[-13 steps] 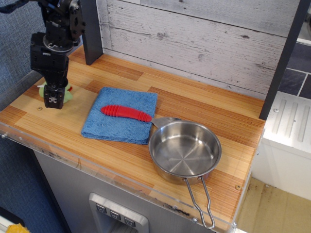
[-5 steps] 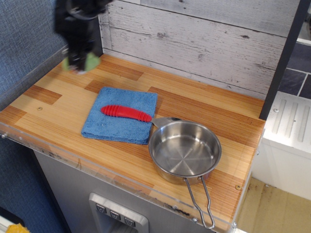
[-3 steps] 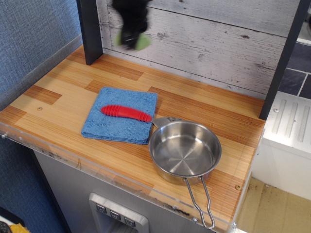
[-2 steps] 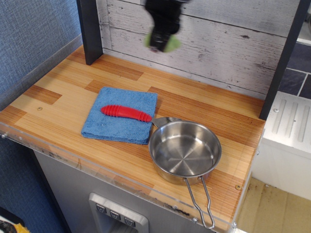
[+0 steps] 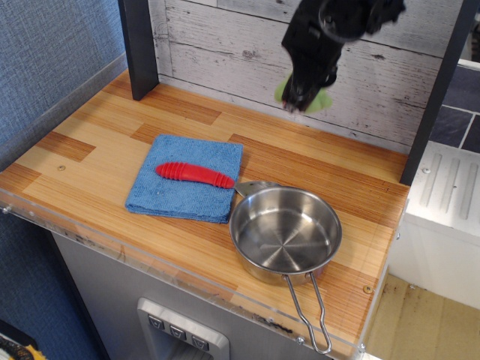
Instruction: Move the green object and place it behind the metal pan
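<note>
- I am seeing my arm reaching in from the top right, far side, blurred in the picture.
- My gripper (image 5: 302, 94) is pointing down, raised well above the surface.
- Its fingers are pinching the green object (image 5: 319, 100), carrying it in the air.

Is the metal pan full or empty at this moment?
Empty. The metal pan shows only its bare shiny bottom; the green object hangs in the gripper.
</note>
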